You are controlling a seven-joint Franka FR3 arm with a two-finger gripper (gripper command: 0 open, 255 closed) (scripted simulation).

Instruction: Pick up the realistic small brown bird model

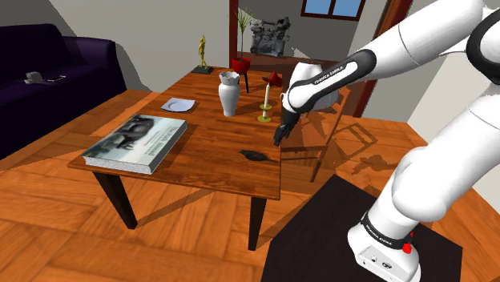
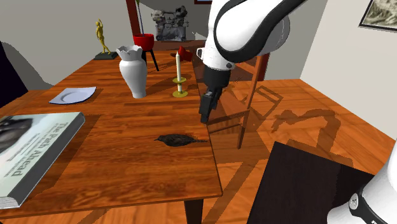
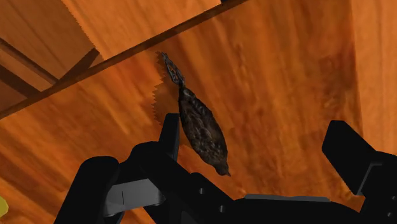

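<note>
The small dark brown bird model [image 1: 254, 155] lies flat on the wooden table [image 1: 200, 160], close to the table's edge nearest the stand. It is mottled brown with a thin tail [image 3: 202, 130]. My black gripper [image 1: 279, 136] hangs a little above the table, just beyond the bird toward the chair. In the second exterior view the gripper [image 2: 205, 116] is up and to the right of the bird [image 2: 176, 139]. In the wrist view the gripper [image 3: 254, 127] is open, its fingers wide apart. The bird lies near one finger [image 3: 170, 130], untouched.
On the table stand a white vase [image 1: 229, 93], a candle in a holder [image 1: 265, 100], a small plate [image 1: 176, 104], a golden figurine [image 1: 203, 52] and a large book [image 1: 136, 142]. A wooden chair [image 1: 324, 136] stands by the table's edge near the gripper.
</note>
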